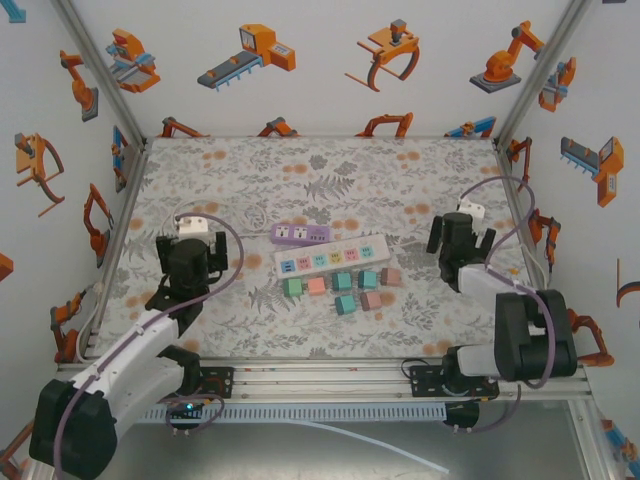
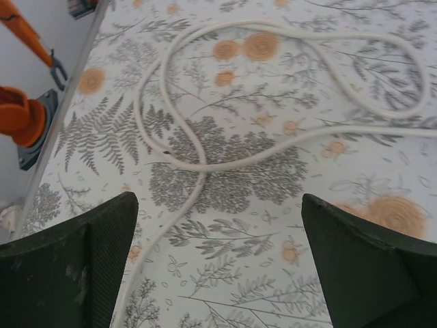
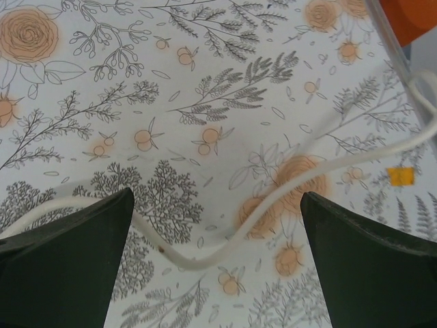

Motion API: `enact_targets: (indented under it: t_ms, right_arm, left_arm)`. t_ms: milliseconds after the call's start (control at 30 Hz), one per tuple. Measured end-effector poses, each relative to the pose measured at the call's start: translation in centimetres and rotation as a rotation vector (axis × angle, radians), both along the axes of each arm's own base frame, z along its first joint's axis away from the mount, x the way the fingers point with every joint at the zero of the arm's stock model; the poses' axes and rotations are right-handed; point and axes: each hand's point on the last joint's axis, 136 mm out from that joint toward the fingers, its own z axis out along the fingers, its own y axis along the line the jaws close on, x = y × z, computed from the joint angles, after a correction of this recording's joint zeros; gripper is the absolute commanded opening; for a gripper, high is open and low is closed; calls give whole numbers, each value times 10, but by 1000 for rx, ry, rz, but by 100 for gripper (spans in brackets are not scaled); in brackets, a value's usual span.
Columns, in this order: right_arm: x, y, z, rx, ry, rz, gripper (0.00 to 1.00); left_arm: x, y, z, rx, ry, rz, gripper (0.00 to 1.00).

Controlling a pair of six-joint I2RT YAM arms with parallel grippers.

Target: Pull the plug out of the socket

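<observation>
A white power strip (image 1: 332,258) with coloured sockets lies mid-table, a purple strip (image 1: 300,234) just behind it. Several small coloured plug blocks (image 1: 343,283) sit along the white strip's near side; whether any is seated in a socket I cannot tell. My left gripper (image 1: 190,240) hovers left of the strips, open (image 2: 218,205) over a looping white cable (image 2: 179,147). My right gripper (image 1: 460,235) hangs right of the strips, open (image 3: 217,198), with a white cable (image 3: 273,198) on the cloth between its fingers (image 3: 75,253).
The floral tablecloth (image 1: 330,180) covers the table. White cables (image 1: 492,185) curl toward the left and right edges. Metal frame posts (image 1: 105,75) and printed walls close in the left, right and back sides.
</observation>
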Motion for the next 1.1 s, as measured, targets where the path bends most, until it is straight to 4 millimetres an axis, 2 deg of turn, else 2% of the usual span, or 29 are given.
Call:
enact_targets:
  t_ms: [67,167,367,467,600,767,967,1100]
  right_arm:
    - [7,2,-9,-8,10,29,98]
    - [18,5,-12,-26,-10,68,99]
    - [31,6,-4,9,-95,126,99]
    - [28,9,-7,46,-151,182,99]
    - [18,15,-22,76,-138,228,99]
    - [22,15,-14,73,-177,231,99]
    - [24,15,-11,71,-191,232,99]
    - [24,15,-11,71,-192,232,99]
  left_arm:
    - [1,13,-7,-5,5,42,97]
    - [4,25,-19,-20,21,73,97]
    - [15,32,-36,-57,48,79,97]
    - [21,35,-43,-75,55,80,97]
    - [28,39,-54,-102,67,81,97]
    - [39,46,-67,-142,92,77,97]
    - [58,55,-66,-209,78,70,98]
    - [79,53,-70,-246,88,34,99]
